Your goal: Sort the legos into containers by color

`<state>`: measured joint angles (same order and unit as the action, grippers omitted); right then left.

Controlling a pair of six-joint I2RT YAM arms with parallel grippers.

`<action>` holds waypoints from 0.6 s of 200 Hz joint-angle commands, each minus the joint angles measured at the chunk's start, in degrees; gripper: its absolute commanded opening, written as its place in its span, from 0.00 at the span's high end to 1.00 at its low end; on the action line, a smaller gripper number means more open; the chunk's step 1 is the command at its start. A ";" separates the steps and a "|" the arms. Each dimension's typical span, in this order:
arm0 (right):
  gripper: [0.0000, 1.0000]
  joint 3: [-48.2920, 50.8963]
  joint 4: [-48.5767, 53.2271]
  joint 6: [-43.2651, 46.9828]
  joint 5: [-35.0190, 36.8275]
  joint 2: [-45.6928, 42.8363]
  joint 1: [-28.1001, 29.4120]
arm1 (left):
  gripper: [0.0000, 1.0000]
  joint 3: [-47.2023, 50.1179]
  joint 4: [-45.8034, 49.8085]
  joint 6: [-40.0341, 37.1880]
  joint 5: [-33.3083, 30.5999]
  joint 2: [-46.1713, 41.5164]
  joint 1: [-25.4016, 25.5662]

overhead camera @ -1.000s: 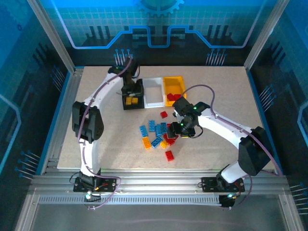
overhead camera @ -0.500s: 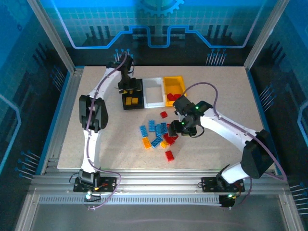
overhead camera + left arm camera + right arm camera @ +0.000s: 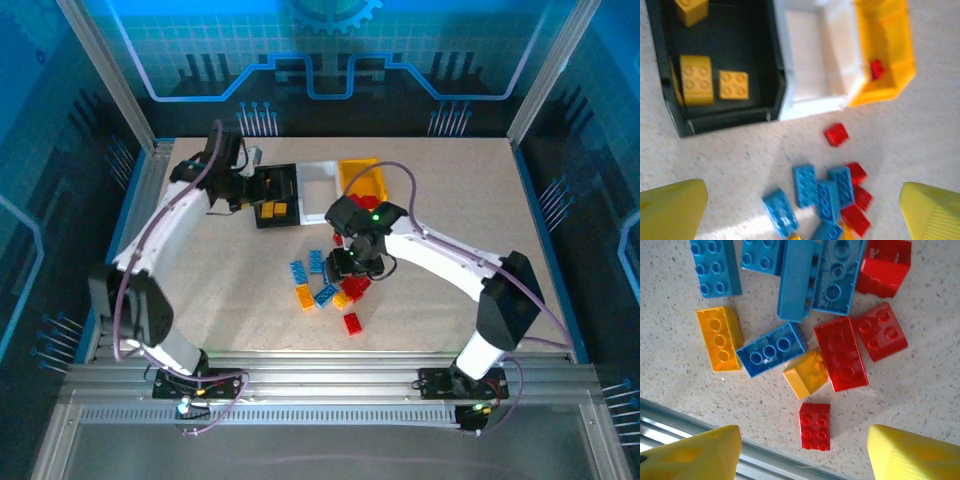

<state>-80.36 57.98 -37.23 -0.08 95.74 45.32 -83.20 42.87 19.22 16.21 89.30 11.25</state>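
Several loose legos [image 3: 772, 352] (red, blue, orange-yellow) lie clustered on the tabletop [image 3: 920, 390] near three joined bins [image 3: 812, 105]. Light, rigid and slick, each is probably best pinched across its flat sides. Right gripper [image 3: 805, 455] hovers above them, spread wide, empty; left gripper [image 3: 802, 210] likewise.

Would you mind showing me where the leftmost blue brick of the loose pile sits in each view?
Top external: leftmost blue brick, just left of centre.
Left wrist: that brick, bottom, left of centre.
Right wrist: that brick, top left corner.
Shared landmark: the red bricks, to its right in every view.
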 commanded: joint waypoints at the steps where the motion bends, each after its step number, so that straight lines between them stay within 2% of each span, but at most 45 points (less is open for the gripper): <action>1: 0.32 -5.99 2.58 3.11 0.26 4.70 0.09 | 0.01 9.48 -3.66 5.07 7.07 -5.28 -0.08; 39: 0.34 -17.26 2.97 7.88 -7.22 15.62 -0.74 | 0.01 19.84 2.04 9.43 6.49 -15.74 -0.02; 54: 0.34 -20.83 2.26 8.48 -8.60 19.92 -0.73 | 0.01 22.03 5.09 9.91 3.76 -20.13 0.00; 67: 0.35 -24.38 3.39 8.26 -8.32 24.17 -0.75 | 0.01 22.94 8.45 9.91 1.35 -22.76 -0.13; 89: 0.37 -29.61 5.13 6.68 -6.52 29.04 -0.55 | 0.01 23.74 11.91 11.01 0.93 -26.10 -0.08; 120: 0.40 -35.12 7.47 4.04 -0.14 34.01 -0.58 | 0.01 24.84 12.89 11.01 1.30 -28.60 -0.08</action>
<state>-110.28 60.64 -30.98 -4.91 126.56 44.95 -60.20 51.57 28.49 17.78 61.73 11.25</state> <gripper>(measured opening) 0.612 0.989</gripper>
